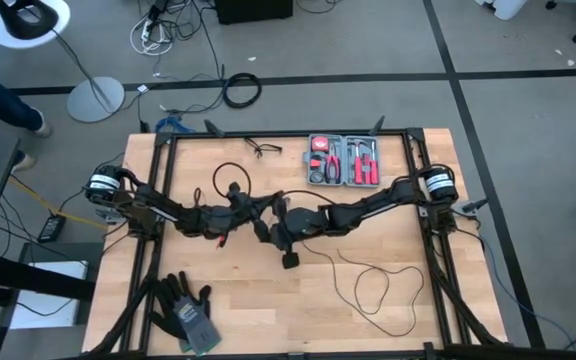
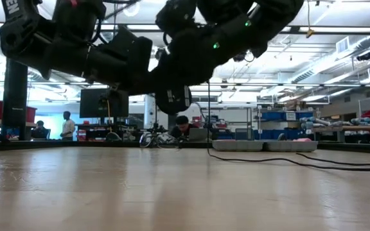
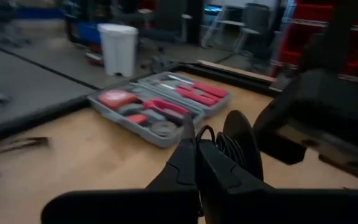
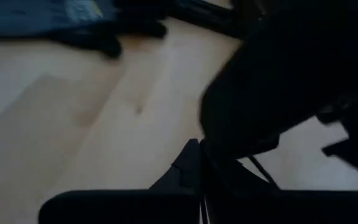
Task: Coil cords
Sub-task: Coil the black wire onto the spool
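The cord is a thin black cable. Its slack loops [image 1: 373, 285] lie on the table at the near right, and one strand [image 2: 209, 128] hangs straight down from the grippers to the wood. Its round black puck [image 3: 241, 143] stands on edge just past my left gripper [image 3: 195, 144], with a few turns of cable [image 3: 224, 148] beside it. Both arms meet above mid-table. My left gripper [image 1: 264, 212] is shut at the turns. My right gripper [image 4: 199, 150], close against the left arm, is shut, with a strand [image 4: 263, 171] leaving beside it. My left gripper pinches the cord's wound turns [image 3: 206, 134] between its fingertips, next to the puck. The fingers lie nearly level, pointing toward the table's right. Turns and puck are lifted clear of the table. My right gripper seems shut on one strand [image 4: 253, 164]; the dark left arm hides the contact.
A grey case of red tools [image 1: 343, 160] lies open at the far right of centre. A small black wire item [image 1: 261, 148] sits at the far edge, and dark gloves [image 1: 188, 312] at the near left. Black frame rails [image 1: 158, 230] run along both sides.
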Available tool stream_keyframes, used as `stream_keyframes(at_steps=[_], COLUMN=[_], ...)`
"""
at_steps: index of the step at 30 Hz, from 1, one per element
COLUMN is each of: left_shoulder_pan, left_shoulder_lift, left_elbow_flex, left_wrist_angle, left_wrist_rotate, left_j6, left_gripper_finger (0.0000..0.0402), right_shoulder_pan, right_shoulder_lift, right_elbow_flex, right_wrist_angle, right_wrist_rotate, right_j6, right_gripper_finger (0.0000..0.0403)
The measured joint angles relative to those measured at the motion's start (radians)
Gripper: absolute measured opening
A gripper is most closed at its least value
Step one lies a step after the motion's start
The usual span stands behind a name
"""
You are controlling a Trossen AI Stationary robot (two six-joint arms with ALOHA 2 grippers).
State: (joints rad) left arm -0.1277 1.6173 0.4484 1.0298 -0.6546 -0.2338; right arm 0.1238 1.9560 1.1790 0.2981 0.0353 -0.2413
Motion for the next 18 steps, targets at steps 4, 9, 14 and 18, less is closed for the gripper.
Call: stream_keyframes(at_steps=[4, 9, 14, 18], left_shoulder_pan=[0.008, 0.038, 0.073, 0.084], left_shoulder_lift=[0.0, 0.0, 0.0, 0.0], left_elbow_flex=[0.0, 0.001, 0.001, 0.001], left_wrist_angle=[-0.03, -0.047, -0.057, -0.088], left_wrist_rotate=[0.103, 0.271, 0.418, 0.453], left_j6=[-0.035, -0.058, -0.09, -0.113], left_gripper_finger=[0.0, 0.0, 0.0, 0.0], right_shoulder_pan=[0.001, -0.002, -0.009, -0.027], right_shoulder_lift=[-0.039, -0.08, -0.1, -0.1], right_elbow_flex=[0.0, -0.001, 0.0, 0.0], right_wrist_angle=[-0.137, -0.207, -0.193, -0.196], right_wrist_rotate=[-0.01, 0.057, 0.052, 0.05], right_j6=[-0.011, -0.082, -0.146, -0.146], right_gripper_finger=[0.0, 0.0, 0.0, 0.0])
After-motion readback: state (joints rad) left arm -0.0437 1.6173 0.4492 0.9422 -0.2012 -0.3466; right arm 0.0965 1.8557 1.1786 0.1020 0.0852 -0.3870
